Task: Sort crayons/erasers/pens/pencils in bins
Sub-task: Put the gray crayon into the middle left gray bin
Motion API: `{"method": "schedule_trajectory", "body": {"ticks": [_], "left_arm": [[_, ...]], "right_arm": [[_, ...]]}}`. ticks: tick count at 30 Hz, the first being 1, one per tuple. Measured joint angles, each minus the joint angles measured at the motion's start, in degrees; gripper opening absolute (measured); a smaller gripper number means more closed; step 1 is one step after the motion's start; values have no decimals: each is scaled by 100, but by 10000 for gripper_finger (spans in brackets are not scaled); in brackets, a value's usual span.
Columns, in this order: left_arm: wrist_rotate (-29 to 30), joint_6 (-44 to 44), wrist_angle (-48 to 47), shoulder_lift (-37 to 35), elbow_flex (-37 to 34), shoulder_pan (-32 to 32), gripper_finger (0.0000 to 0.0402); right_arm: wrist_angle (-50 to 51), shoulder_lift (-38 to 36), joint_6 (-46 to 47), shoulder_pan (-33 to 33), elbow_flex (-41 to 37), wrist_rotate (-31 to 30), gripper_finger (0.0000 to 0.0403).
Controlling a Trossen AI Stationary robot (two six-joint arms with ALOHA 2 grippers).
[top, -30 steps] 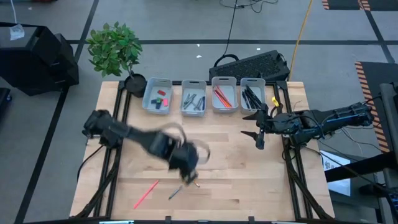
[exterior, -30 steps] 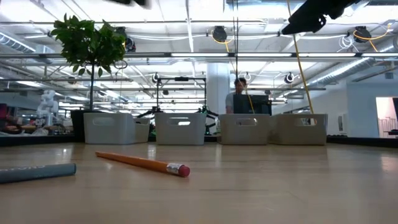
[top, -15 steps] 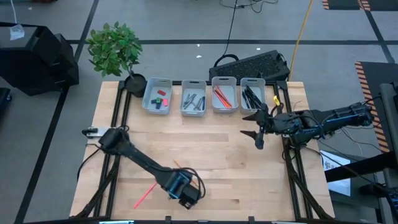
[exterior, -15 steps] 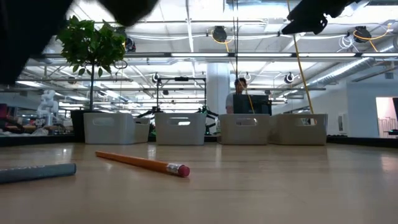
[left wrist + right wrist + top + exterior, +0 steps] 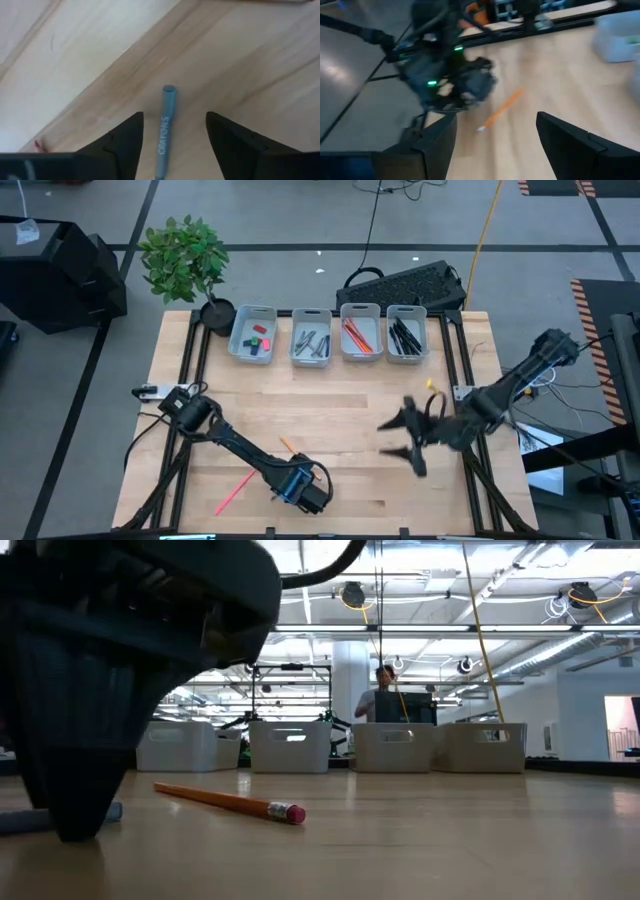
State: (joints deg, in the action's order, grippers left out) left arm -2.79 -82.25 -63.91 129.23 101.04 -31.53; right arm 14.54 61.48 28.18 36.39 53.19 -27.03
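A blue-grey crayon lies flat on the wooden table, near its front edge. My left gripper stands open low over it, one finger on each side, apart from it; from above the gripper hides the crayon. An orange pencil lies just beyond it, and a red stick to its left. Four bins line the far edge, holding erasers, grey sticks, red sticks and dark pens. My right gripper hangs open above the table's right middle.
A potted plant stands at the far left corner beside the bins. A black case lies behind the bins. A person shows in the room beyond. Bare wood spreads between the bins and both grippers.
My left gripper has gone toward the table's near edge and down, ending with its open fingers astride the blue-grey crayon. My right gripper has swung from the far right toward the near edge and a little left, staying open. The crayon and pencil have not moved.
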Motion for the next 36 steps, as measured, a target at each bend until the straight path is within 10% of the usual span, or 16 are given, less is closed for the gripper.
{"method": "schedule_trajectory", "body": {"ticks": [17,28,36], "left_arm": [[385,115,438,-22,-361,-24,14],[216,390,147,-483,-398,114,37],[1470,686,-215,-1824,-365,624,22]], "right_arm": [[-109,1351,438,573,981,25,265],[-98,769,-95,297,1028,29,265],[-57,374,-1348,-651,1025,762,265]]}}
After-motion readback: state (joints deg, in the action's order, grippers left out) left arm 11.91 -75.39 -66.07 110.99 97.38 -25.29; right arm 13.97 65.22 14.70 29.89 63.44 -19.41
